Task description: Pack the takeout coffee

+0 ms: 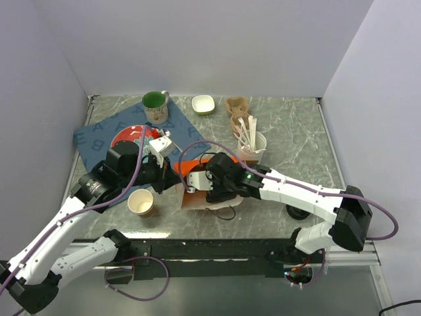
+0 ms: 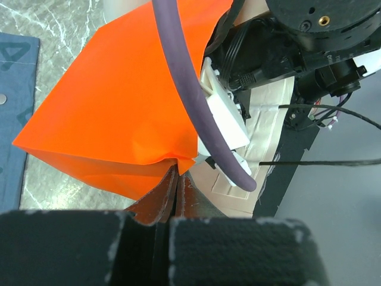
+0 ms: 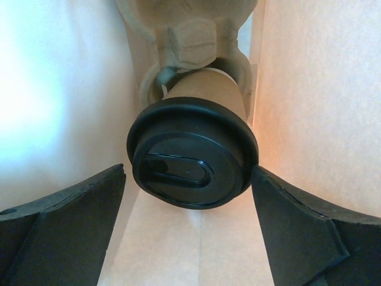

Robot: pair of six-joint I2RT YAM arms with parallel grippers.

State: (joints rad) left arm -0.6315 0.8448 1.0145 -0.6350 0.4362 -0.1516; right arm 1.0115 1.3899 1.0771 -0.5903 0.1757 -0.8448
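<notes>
Takeout coffee, a brown cup under a black lid, lies deep inside the orange paper bag. Its far end is seated in a ring of a pulp carrier, and the bag's pale inner walls rise on both sides. The right end effector reaches into the bag mouth with its fingers spread wide, one on each side of the lid and their tips level with its rim. Whether they press on the lid I cannot tell. The left end effector is pressed together on a folded edge of the bag, pinching it.

On the bench, a lidless tan cup stands just beside the left arm, apart from the bag. Farther back are a green mug, a small white bowl, a second pulp carrier and a cup of white stirrers. A red plate rests on a blue mat.
</notes>
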